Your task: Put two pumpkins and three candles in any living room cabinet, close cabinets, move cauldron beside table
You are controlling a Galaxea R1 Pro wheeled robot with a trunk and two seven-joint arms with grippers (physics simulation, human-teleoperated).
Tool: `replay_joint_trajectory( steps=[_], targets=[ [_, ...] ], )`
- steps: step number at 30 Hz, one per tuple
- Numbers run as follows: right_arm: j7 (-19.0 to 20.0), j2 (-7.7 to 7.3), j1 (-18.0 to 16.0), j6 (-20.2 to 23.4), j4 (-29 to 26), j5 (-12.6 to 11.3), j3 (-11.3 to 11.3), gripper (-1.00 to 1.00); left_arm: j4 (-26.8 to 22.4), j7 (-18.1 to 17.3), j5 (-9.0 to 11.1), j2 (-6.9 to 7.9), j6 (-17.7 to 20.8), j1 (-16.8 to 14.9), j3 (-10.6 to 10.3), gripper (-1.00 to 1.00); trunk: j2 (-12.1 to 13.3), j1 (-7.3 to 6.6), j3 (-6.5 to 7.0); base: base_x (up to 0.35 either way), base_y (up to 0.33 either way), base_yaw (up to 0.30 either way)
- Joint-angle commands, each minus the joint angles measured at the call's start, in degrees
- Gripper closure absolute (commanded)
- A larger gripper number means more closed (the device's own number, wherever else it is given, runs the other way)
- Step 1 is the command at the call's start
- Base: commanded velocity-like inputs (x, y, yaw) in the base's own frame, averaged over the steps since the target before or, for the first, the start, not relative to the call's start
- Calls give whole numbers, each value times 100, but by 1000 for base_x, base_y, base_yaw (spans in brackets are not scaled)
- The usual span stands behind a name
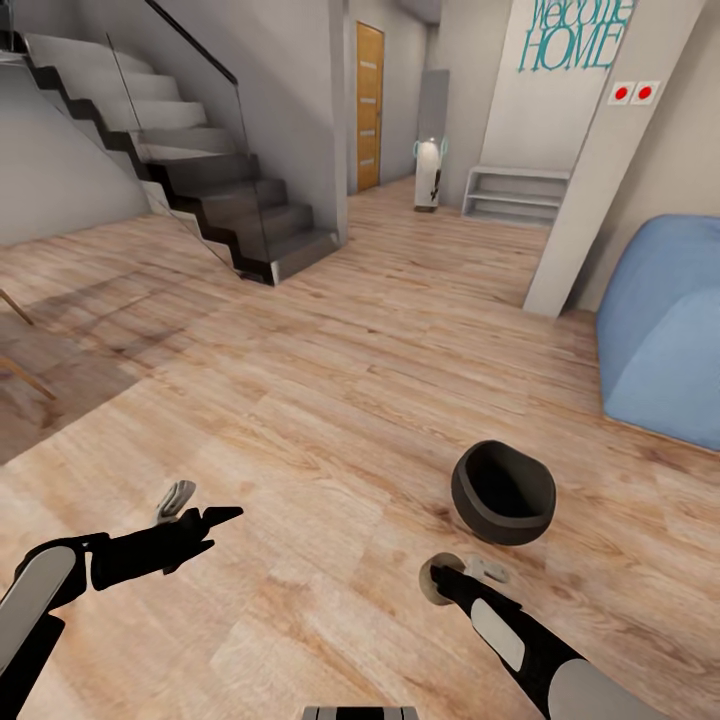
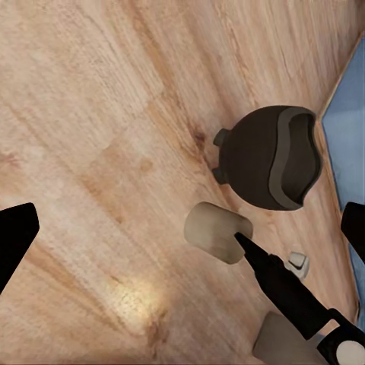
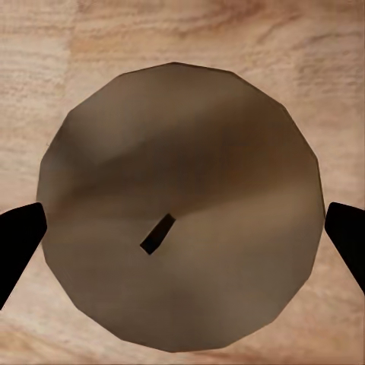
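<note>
Right wrist view | your right gripper (image 3: 182, 236) closed around a candle (image 3: 179, 205) just beside the cauldron (image 1: 503, 492) | step: candle carry | next: keep the grip, carry it on.

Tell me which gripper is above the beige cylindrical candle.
The right gripper: its closed jaws hold the beige cylindrical candle from above. The left gripper hangs over wooden floor, apart.

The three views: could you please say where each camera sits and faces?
Head view: on the head, facing forward and down at floor and cauldron; both arms show.
Left wrist view: on left arm, facing cauldron and candle; its fingers, right arm show.
Right wrist view: straight down on the candle; fingers astride it.
Both wrist views share the candle.
</note>
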Motion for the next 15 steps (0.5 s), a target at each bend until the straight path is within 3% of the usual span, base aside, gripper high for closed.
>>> replay_joint_trajectory(
  steps=[1, 4, 12, 15],
  targets=[
    [-45, -8, -2, 19, -16, -37, 43, 100, -4, 58, 58, 0, 18, -3, 4, -100, 40, -23, 14, 0, 0, 0],
    [-48, -7, -2, 22, -16, -37, 43, 100, -4, 59, 58, -1, 18, -3, 3, -100, 160, -89, 68, -66, 5, 0],
    [-42, -7, -2, 21, -23, -27, 63, 100, -4, 60, 58, -1, 18, -3, 3, -100, 481, -265, 211, -264, 77, 0],
    [-41, -12, -2, 22, -24, -25, 70, 100, -4, 60, 58, -1, 18, -3, 3, -100, 601, -331, 267, -114, 30, 97]
  ],
)
